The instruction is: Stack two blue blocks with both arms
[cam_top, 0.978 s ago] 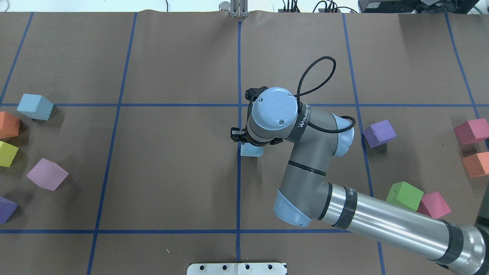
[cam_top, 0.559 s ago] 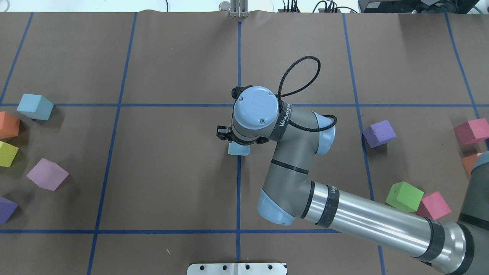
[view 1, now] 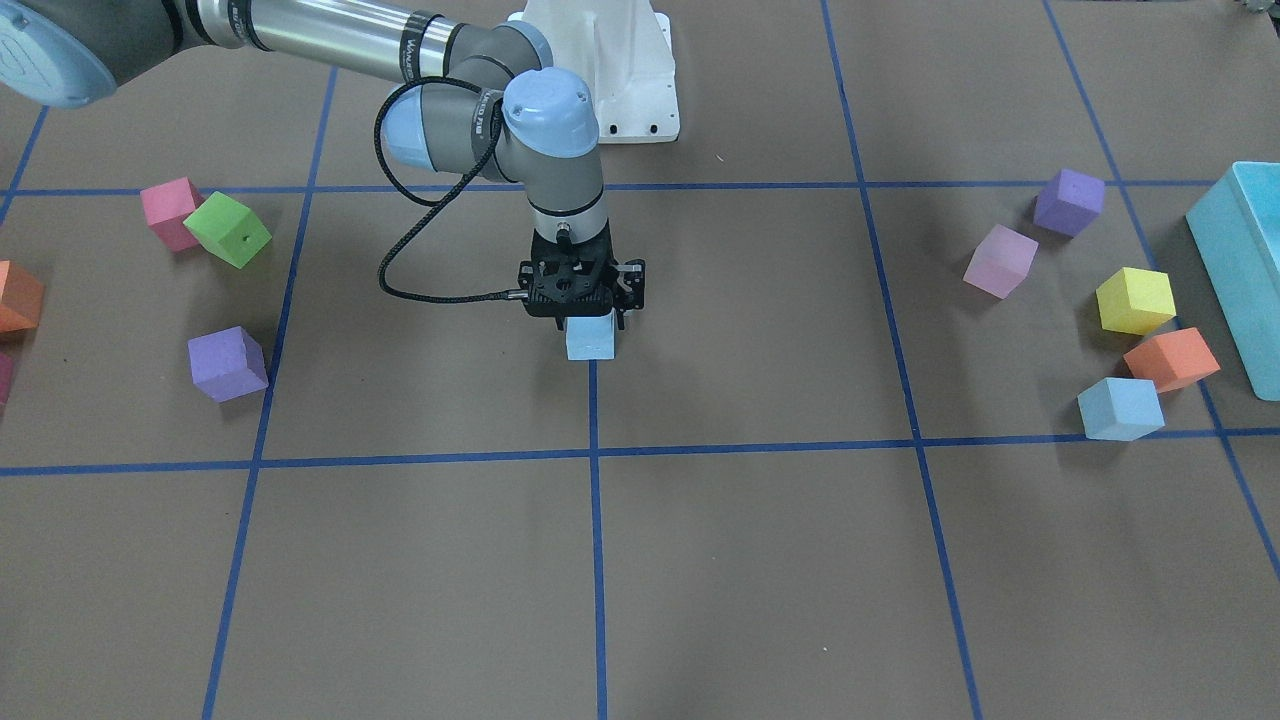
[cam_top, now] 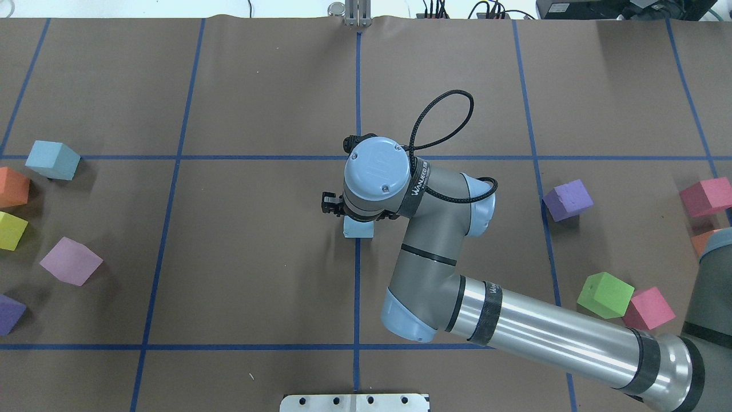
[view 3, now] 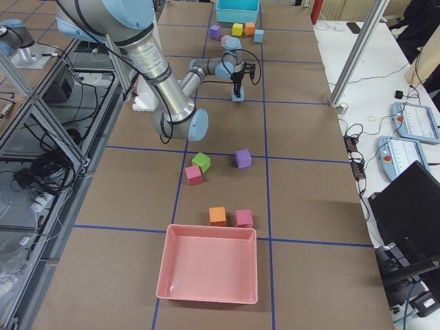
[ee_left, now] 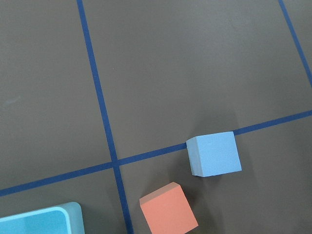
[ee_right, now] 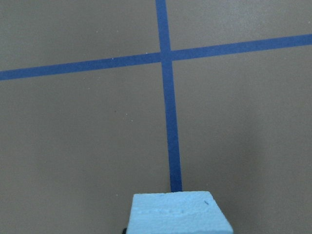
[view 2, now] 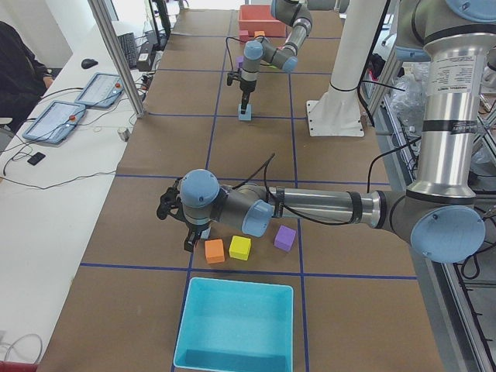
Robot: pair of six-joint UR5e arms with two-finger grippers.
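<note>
One blue block (view 1: 590, 338) sits low on the centre tape line, and my right gripper (view 1: 590, 322) is opening around it from above. It also shows in the overhead view as the blue block (cam_top: 358, 228) under the wrist, and at the bottom of the right wrist view (ee_right: 179, 213). The other blue block (cam_top: 52, 160) rests on the table at the far left, beside an orange cube (ee_left: 168, 212); the left wrist view looks down on this blue block (ee_left: 214, 153). My left gripper (view 2: 188, 236) hangs near it, and I cannot tell if it is open or shut.
A teal bin (view 1: 1240, 270) stands beyond the left cluster of yellow (view 1: 1135, 300), orange, pink and purple cubes. Green (view 1: 228, 230), pink and purple (view 1: 228, 362) cubes lie on the right arm's side, with a pink-red bin (view 3: 208, 269) at that end.
My right arm has carried the blue block leftward, from just right of the centre line onto it. The left-side blue block has not moved.
</note>
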